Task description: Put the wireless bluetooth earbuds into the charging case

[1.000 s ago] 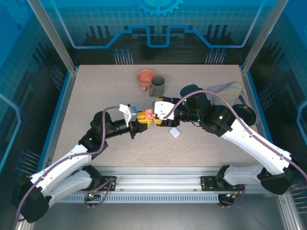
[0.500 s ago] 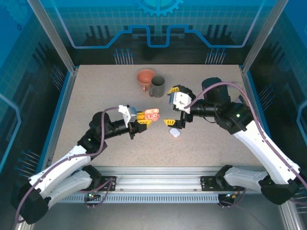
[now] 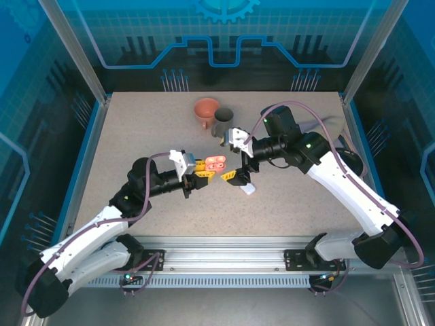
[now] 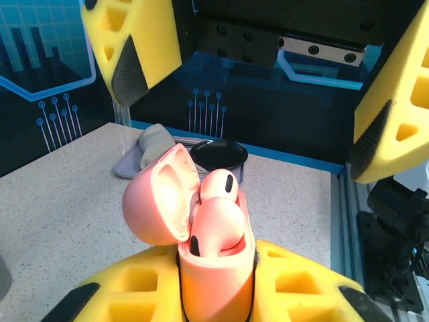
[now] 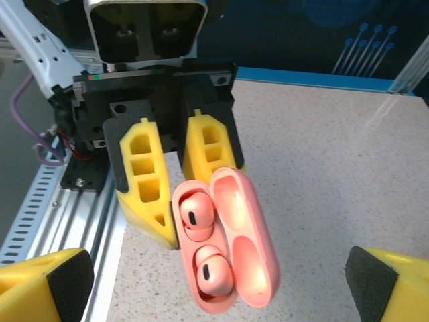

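My left gripper (image 3: 202, 172) is shut on the base of a salmon-pink charging case (image 3: 217, 163), held above the table's middle. In the left wrist view the case (image 4: 214, 268) stands upright between my yellow fingers (image 4: 308, 288), its lid (image 4: 157, 201) swung open to the left. Two salmon-pink earbuds (image 5: 194, 215) (image 5: 211, 268) sit in its wells; the nearer one (image 4: 218, 225) rides a little proud. My right gripper (image 3: 228, 159) hangs open over the case, touching nothing. Its fingers (image 5: 47, 282) spread wide to either side.
A small white rounded case (image 3: 248, 189) lies on the table just right of the grippers. A terracotta cup (image 3: 206, 111) and a grey mug (image 3: 223, 122) stand at the back. A grey cloth (image 4: 151, 144) and a black bowl (image 4: 218, 154) lie toward the right side.
The right gripper opened wide and let go at the case, drew back to the right, then swung back over it. The left gripper kept the case still.
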### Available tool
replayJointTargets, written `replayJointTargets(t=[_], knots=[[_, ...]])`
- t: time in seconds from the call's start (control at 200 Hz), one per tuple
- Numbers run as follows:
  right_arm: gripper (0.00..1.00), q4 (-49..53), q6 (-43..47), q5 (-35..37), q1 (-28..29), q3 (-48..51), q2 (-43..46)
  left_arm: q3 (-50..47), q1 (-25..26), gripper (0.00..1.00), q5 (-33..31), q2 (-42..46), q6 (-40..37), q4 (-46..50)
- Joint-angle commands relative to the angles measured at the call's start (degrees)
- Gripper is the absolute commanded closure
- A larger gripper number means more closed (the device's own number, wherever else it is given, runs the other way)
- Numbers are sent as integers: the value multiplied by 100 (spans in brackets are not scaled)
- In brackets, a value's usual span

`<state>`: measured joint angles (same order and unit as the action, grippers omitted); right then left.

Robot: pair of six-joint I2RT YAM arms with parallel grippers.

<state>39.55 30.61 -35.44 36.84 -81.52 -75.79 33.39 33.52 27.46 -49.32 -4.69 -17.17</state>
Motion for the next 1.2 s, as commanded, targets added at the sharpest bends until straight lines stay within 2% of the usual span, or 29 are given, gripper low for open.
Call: replayJointTargets(t=[0.0,0.33,0.47,0.625,0.775,1.196], knots=[[0,245,-84,-418,102,-158,-132,212,22,100,153,107,-173,-4],[1,595,-64,-325,280,-192,-413,230,21,100,161,64,-182,-41],[8,564,-116,-418,282,-150,-346,256,17,100,162,8,-173,-28],[19,605,-99,-370,282,-112,-220,268,16,100,162,-51,-173,-15],[23,591,-99,-333,285,-27,-46,282,23,100,154,-99,-161,-15],[20,486,-202,101,241,206,280,299,23,100,153,-101,-155,33]])
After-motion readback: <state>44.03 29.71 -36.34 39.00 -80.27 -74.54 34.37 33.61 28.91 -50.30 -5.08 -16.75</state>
